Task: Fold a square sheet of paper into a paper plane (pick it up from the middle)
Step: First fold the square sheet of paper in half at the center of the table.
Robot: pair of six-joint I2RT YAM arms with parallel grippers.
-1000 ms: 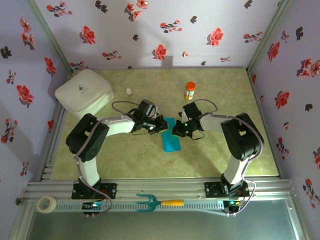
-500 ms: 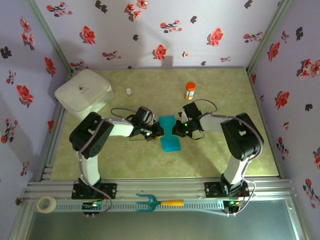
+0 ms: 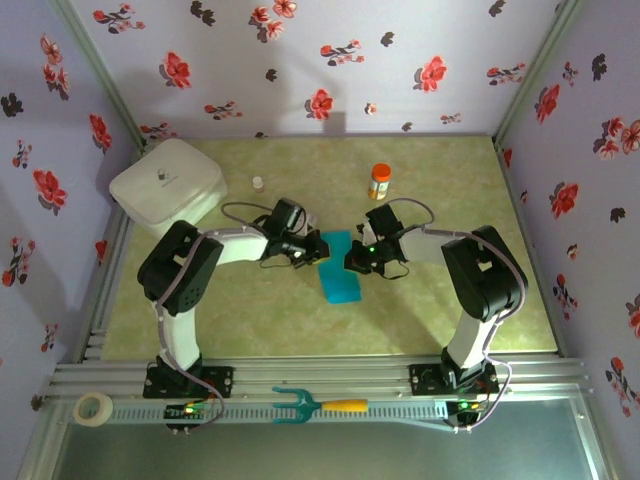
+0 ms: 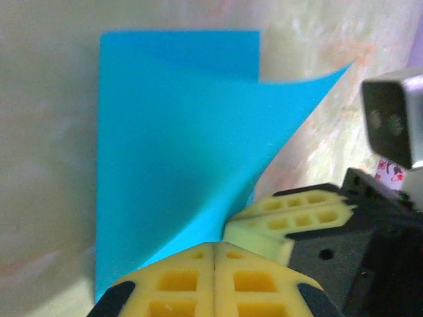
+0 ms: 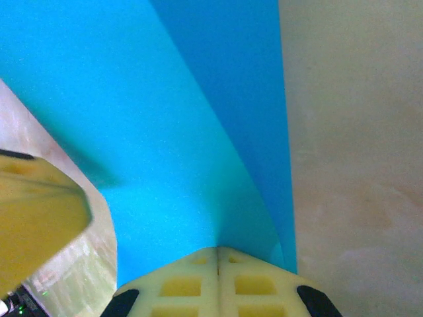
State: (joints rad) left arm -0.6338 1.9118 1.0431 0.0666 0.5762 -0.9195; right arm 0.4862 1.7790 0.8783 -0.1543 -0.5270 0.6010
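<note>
The square sheet of paper (image 3: pixel 340 275) lies mid-table as a teal-blue folded rectangle, long side running front to back. In the left wrist view the paper (image 4: pixel 165 132) lies flat with one layer curling up from its right edge. My left gripper (image 3: pixel 317 250) is shut at the sheet's far left edge, its tips (image 4: pixel 216 247) closed together against the paper. My right gripper (image 3: pixel 351 262) is shut on the lifted layer (image 5: pixel 165 132), which rises to its closed tips (image 5: pixel 218 251). The right gripper's pale fingers (image 4: pixel 291 214) sit just right of the left tips.
A white rounded box (image 3: pixel 165 185) sits at the far left. A small white bottle (image 3: pixel 258 183) and an orange-capped bottle (image 3: pixel 380 181) stand behind the arms. On the front rail lie a teal pronged tool with a yellow handle (image 3: pixel 318 405) and a tape roll (image 3: pixel 94 408).
My left gripper swung slightly toward the front along the paper's left edge, then back to the far side. The right gripper stayed put, and both stayed shut.
</note>
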